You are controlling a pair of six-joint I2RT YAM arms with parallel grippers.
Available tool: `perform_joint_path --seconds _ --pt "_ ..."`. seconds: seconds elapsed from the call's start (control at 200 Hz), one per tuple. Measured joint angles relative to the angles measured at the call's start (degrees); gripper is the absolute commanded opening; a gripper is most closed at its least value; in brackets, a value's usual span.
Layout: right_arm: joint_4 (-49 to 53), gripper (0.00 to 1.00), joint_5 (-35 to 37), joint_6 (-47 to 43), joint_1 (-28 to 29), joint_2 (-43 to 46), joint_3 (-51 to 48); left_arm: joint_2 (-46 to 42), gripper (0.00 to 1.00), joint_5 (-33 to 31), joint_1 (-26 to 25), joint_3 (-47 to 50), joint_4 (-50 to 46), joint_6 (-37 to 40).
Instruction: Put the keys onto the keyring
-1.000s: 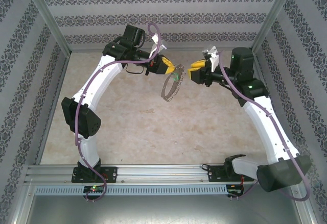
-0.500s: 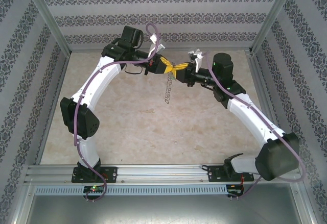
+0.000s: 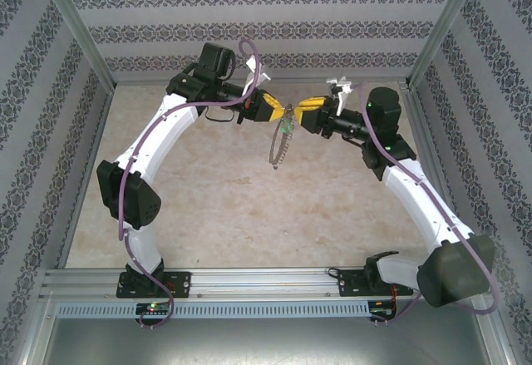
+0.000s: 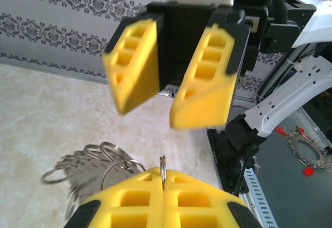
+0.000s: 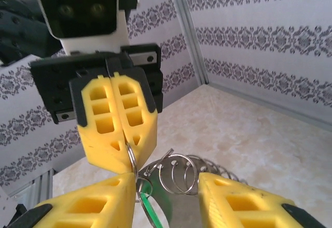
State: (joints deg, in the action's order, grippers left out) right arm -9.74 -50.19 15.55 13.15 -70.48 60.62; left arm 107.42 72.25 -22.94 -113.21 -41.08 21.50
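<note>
Left gripper (image 3: 280,110) (image 4: 162,178), yellow pads pressed flat together, pinches one wire loop of the keyring (image 3: 280,140) (image 5: 179,173) in mid-air over the far half of the table (image 3: 249,215). Facing it tip to tip, the right gripper (image 3: 298,110) (image 5: 166,182) stands with its pads spread apart on either side of the dangling metal, clamping nothing. The keyring droops from the pinch, seen nearly edge-on from overhead, its long axis running from the fingertips down toward the near side. The green-headed key (image 5: 149,196) hangs just beside one pad of the right gripper, below the pinch; which way its blade points cannot be made out. The table is pale, mottled beige stone-look. Grey damask-striped walls (image 3: 266,32) enclose it, with aluminium posts (image 3: 75,32) at the corners and a slotted rail (image 3: 266,282) along the near edge.
</note>
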Motion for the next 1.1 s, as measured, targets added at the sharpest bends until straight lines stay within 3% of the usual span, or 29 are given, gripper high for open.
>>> perform_joint_path --seconds 0.425,0.789,1.049,1.099 --pt "-4.09 0.34 -7.30 6.71 0.83 -2.78 2.67 -0.07 0.00 1.27 0.02 0.00 -0.02 0.07" --pt "-4.13 0.32 -10.27 7.23 2.03 -5.88 4.11 -0.07 0.00 1.95 0.02 0.00 -0.04 0.11" --pt "-4.09 0.23 -10.84 7.23 2.12 -6.36 4.11 -0.09 0.00 2.34 0.02 -0.02 -0.04 0.33" --pt "-4.11 0.18 -10.88 7.19 2.12 -6.58 4.11 -0.09 0.00 2.36 0.02 0.00 -0.04 0.35"
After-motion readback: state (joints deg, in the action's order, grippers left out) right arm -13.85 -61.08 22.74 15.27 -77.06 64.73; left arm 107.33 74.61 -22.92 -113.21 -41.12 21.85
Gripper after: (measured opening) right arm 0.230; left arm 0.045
